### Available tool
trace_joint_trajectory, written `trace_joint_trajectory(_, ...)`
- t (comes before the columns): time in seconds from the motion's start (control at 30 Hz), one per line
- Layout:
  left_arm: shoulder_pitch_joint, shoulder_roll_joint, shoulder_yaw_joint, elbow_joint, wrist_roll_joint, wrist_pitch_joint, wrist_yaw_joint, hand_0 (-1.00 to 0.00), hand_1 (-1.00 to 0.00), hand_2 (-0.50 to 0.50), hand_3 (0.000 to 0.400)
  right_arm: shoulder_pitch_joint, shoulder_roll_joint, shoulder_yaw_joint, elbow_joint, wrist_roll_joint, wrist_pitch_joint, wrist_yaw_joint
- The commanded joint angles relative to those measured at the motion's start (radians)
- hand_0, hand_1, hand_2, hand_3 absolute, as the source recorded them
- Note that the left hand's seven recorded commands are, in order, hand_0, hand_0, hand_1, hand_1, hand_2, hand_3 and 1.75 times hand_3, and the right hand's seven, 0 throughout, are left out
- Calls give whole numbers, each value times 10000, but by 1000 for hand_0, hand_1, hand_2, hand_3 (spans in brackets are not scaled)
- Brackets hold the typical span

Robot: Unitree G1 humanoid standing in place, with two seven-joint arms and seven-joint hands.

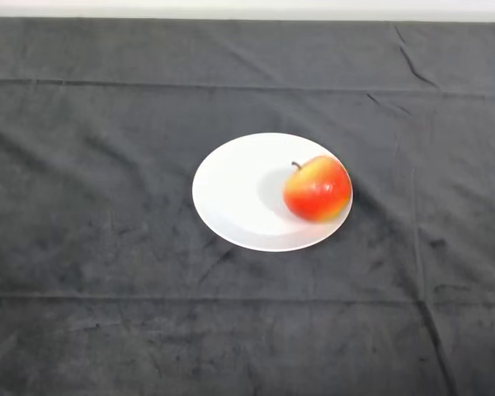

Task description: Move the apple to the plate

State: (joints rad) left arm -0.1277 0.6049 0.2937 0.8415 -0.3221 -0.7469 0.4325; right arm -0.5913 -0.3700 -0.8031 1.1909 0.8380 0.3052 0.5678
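Note:
A red and yellow apple [318, 189] with a short dark stem sits on the right side of a round white plate [235, 194]. The plate lies flat on the dark cloth near the middle of the table. The apple rests close to the plate's right rim.
The dark cloth [91, 247] covers the whole table and has creases at the back right and along the front. A pale strip of wall or table edge [247, 8] runs along the top of the view.

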Motion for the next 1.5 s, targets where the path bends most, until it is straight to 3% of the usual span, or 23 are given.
trace_joint_trajectory(0.03, 18, 571, 406, 458, -101, -338, -121, 0, 0, 0, 0, 33, -206, -146, 61, -40, -65, -40)
trace_joint_trajectory(0.6, -669, 441, 1247, 2177, 31, -1038, -266, 0, 0, 0, 0, 13, -227, -159, 118, -33, -67, -15)
trace_joint_trajectory(1.5, -1130, 405, 1606, 3131, 478, -1458, -730, 0, 0, 0, 0, -9, -249, -172, 182, -35, -77, 20)
